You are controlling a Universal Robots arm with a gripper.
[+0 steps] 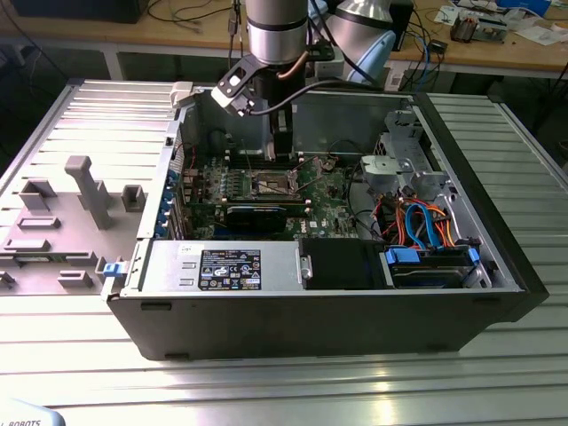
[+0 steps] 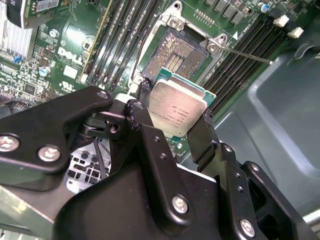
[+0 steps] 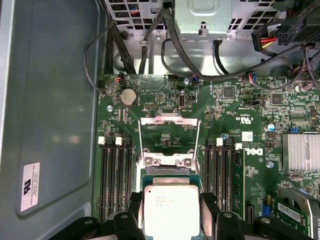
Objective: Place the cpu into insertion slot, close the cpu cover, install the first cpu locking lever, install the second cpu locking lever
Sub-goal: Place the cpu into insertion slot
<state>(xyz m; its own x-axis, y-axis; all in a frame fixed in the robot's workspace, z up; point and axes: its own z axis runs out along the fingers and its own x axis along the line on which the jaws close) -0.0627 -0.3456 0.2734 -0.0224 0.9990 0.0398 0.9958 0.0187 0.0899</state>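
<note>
1. In the exterior view, the gripper [image 1: 278,146] is seen inside the computer case [image 1: 497,257], above the socket [image 1: 271,185], with the walls well apart.
2. In the second wrist view, the chip [image 2: 179,111] is gripped by its edges between the jaws and kept flat just over the socket, unseated.
3. In the first wrist view, the cover [image 3: 169,134] is seen raised beyond the socket, leaving it unobstructed; memory slots [image 3: 116,180] flank it.

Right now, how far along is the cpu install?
Done: nothing seated; the slot is empty. In hand: the gripper has its jaws shut on the cpu, close to the slot. Left: the cover stands open and a lever sticks out unlatched.
</note>
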